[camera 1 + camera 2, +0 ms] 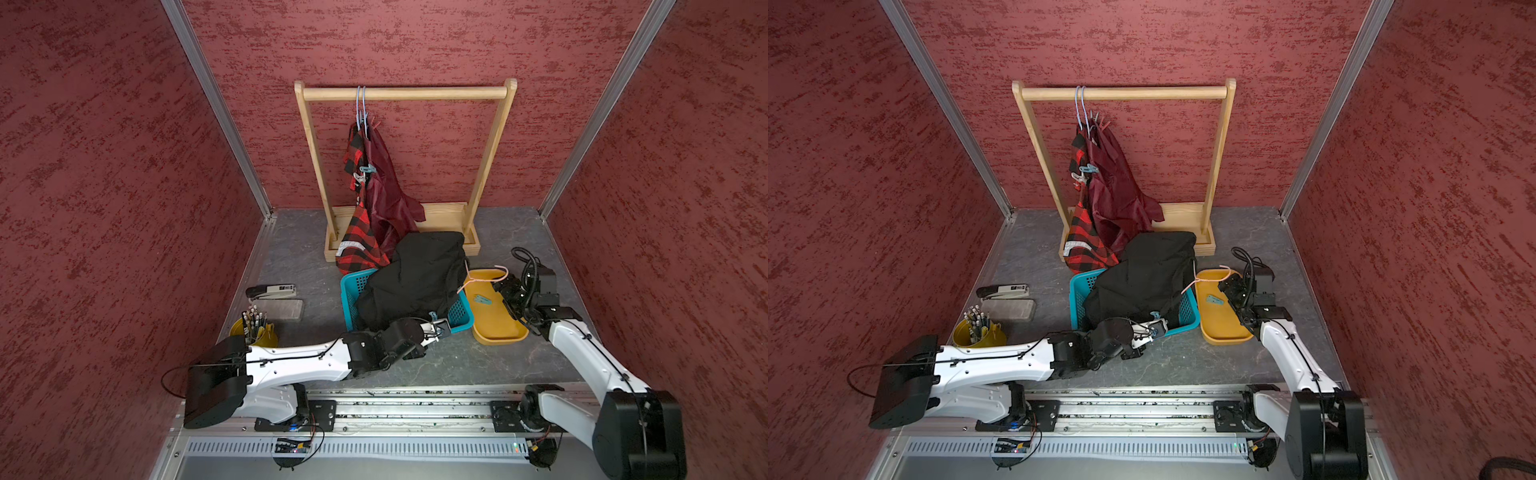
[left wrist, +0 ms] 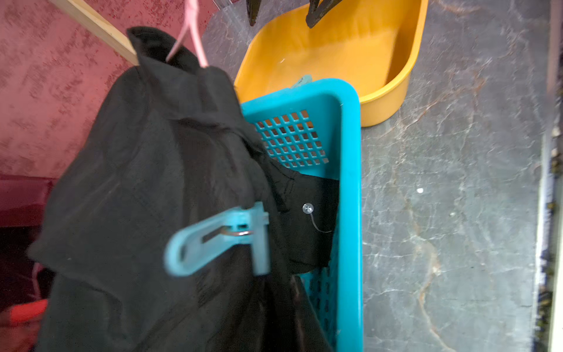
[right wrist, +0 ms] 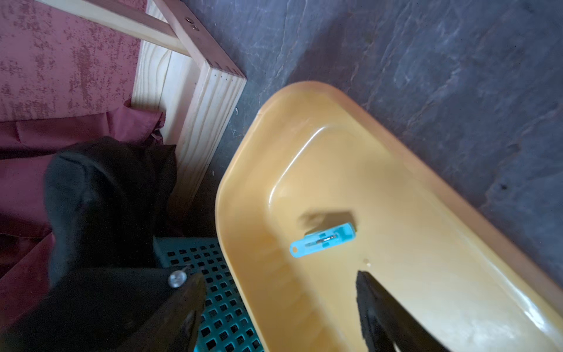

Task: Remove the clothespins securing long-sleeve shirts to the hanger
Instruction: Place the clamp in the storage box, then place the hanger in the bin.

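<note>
My right gripper (image 3: pixel 280 283) hangs over the tray (image 3: pixel 396 183), a smooth, glossy yellow plastic trough with rounded corners. Its jaws are spread wide with nothing between them. Only the two dark fingers (image 3: pixel 384 314) show, cut off by the frame edge. One clothespin (image 3: pixel 323 240), flat teal plastic with a metal spring at its middle, lies loose on the tray floor just beyond them.

My left gripper (image 1: pixel 441 329) sits at the near rim of the basket (image 1: pixel 459 311), a teal plastic box with grid-perforated walls. A second clothespin (image 2: pixel 219 237) looks clipped to a fold of the black shirt (image 2: pixel 137 183) right by it. The wrist view blurs the pin and doesn't show me the jaws, and in both top views they are too small. They are nearly shut, but I cannot tell whether they grip the pin.

The black shirt, matte with a pale button, is heaped over the basket and buries most of it. A thin pink hanger (image 2: pixel 191 12) pokes from its collar.

On the wooden rack (image 1: pixel 405 93) at the back of the tabletop (image 1: pixel 291 257), two blue wire hangers (image 1: pixel 360 108) carry the plaid shirt (image 1: pixel 361 241) and the shiny maroon shirt (image 1: pixel 388 199). A teal pin (image 1: pixel 368 169) and a pale pin (image 1: pixel 359 178) show partway down. I can't make out which shirt each one grips.
</note>
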{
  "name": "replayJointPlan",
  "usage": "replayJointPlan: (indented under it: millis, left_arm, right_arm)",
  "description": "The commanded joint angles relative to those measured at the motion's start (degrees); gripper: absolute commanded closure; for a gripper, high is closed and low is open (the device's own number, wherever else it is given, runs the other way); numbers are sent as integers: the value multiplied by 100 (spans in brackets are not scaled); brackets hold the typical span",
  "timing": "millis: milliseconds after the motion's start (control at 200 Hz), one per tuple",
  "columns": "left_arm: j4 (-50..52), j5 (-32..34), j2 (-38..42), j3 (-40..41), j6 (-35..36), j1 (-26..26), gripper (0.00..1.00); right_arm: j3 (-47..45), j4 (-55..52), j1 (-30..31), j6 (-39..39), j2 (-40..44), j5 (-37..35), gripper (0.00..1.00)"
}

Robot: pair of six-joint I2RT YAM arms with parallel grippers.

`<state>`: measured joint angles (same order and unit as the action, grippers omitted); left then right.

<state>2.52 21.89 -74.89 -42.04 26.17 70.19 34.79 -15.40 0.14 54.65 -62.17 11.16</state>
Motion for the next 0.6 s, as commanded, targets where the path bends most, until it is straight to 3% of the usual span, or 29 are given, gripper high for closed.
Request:
replayJointPlan:
  millis: [0, 165, 351, 596]
  left_arm:
    - [-117, -209, -10, -131, -91, -9, 73]
    - [-125, -237, -49, -126, -195, -23, 62]
    - [-175, -312, -28, -121, -291, -40, 56]
    - [-222, -417, 15, -139, -376, -84, 53]
  right_arm:
    - [427, -533, -25, 151, 234, -298, 15]
    - [837, -1250, -64, 122, 405, -605, 11]
    - [1348, -2184, -113, -57, 686, -1728, 3]
    - [1389, -2171, -123, -136, 688, -1528, 2]
